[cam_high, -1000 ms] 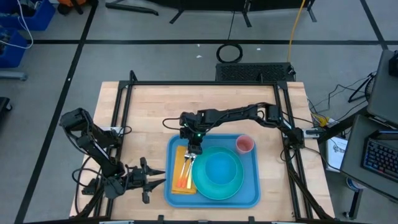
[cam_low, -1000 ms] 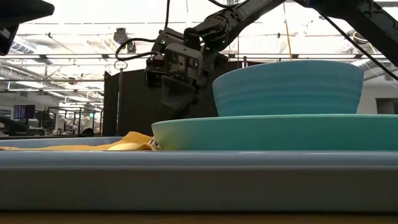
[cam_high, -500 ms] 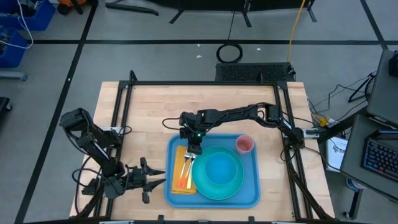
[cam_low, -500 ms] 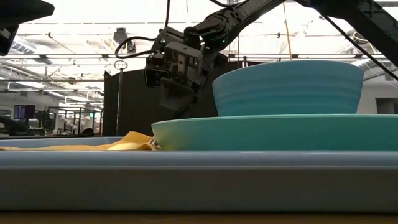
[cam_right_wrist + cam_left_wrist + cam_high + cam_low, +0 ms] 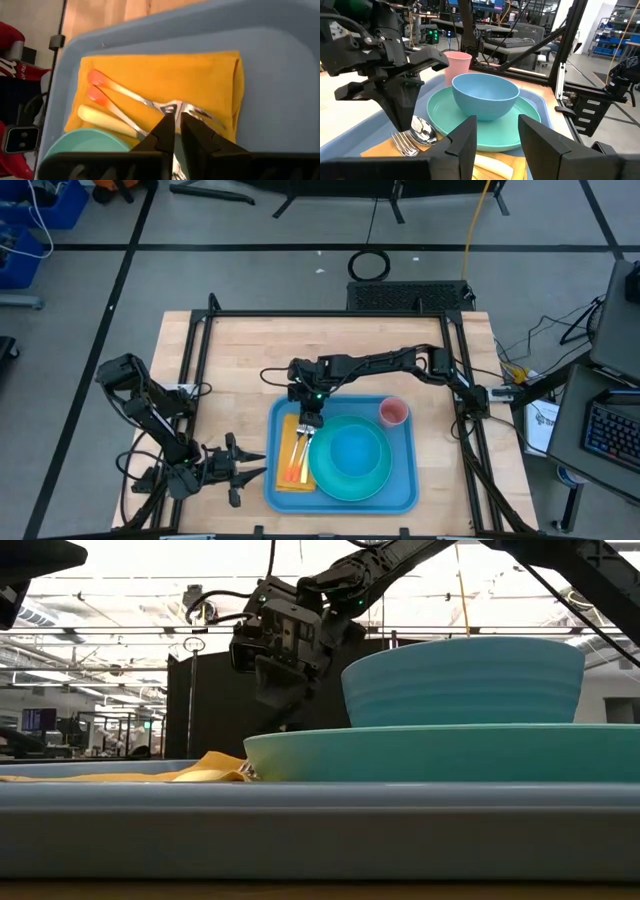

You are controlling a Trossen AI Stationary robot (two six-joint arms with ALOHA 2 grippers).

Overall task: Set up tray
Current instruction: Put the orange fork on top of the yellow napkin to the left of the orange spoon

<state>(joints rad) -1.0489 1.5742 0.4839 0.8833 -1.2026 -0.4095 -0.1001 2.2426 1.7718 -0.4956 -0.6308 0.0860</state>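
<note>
Right gripper [image 5: 311, 418] hovers over my tray's [image 5: 400, 498] upper-left corner, fingers nearly together and empty, so the cutlery [image 5: 150, 102] lies free on the napkin [image 5: 210, 80]. Tray sits lower centre of the high view, plate [image 5: 350, 485] and bowl [image 5: 350, 452] central, pink cup [image 5: 393, 412] upper right: setting looks complete. Left gripper [image 5: 240, 468] waits lower left, fingers spread, empty.

Bowl [image 5: 351, 452] on plate [image 5: 325, 475]; pink cup [image 5: 394, 413]
</note>
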